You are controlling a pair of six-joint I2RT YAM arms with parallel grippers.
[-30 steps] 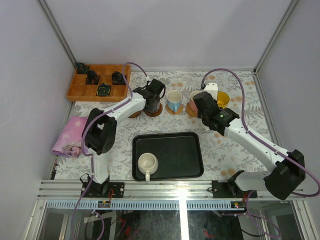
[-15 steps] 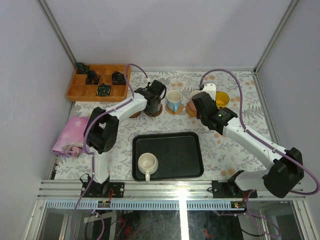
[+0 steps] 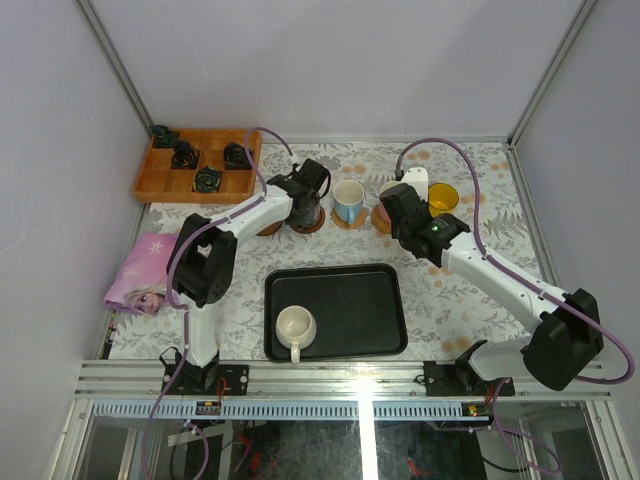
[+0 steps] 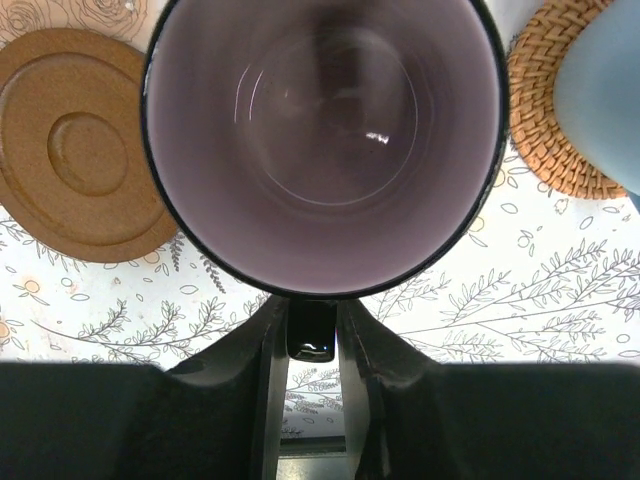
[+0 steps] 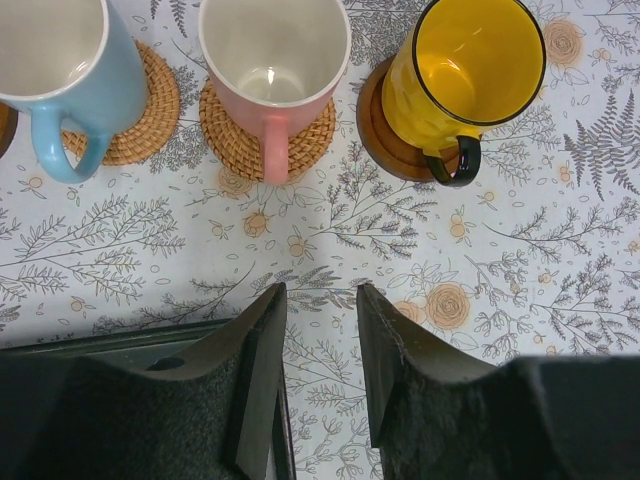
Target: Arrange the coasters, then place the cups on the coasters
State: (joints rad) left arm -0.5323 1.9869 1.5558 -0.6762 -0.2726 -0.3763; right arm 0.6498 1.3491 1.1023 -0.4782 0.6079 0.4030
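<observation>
The mauve cup (image 4: pixel 325 140) stands on a brown coaster (image 3: pixel 310 224) in the far row. My left gripper (image 4: pixel 312 320) flanks its dark handle (image 4: pixel 311 330), open, with a thin gap at the right finger. A bare wooden coaster (image 4: pixel 85 160) lies just left of it. Rightward stand the blue cup (image 5: pixel 50 50) and the pink cup (image 5: pixel 272 50), both on woven coasters, then the yellow cup (image 5: pixel 470 65) on a wooden one. My right gripper (image 5: pixel 320 295) hangs open and empty on the near side of the pink cup. The cream cup (image 3: pixel 296 327) sits on the black tray (image 3: pixel 355 305).
A compartmented wooden box (image 3: pixel 197 163) with small dark objects stands at the far left. A pink printed cloth (image 3: pixel 143 272) lies at the left edge. The white piece by the pink cup is part of my right gripper. The tray's corner (image 5: pixel 120 335) lies under my right fingers.
My left jaws have eased slightly apart around the mauve cup's handle. The right gripper has come down a little.
</observation>
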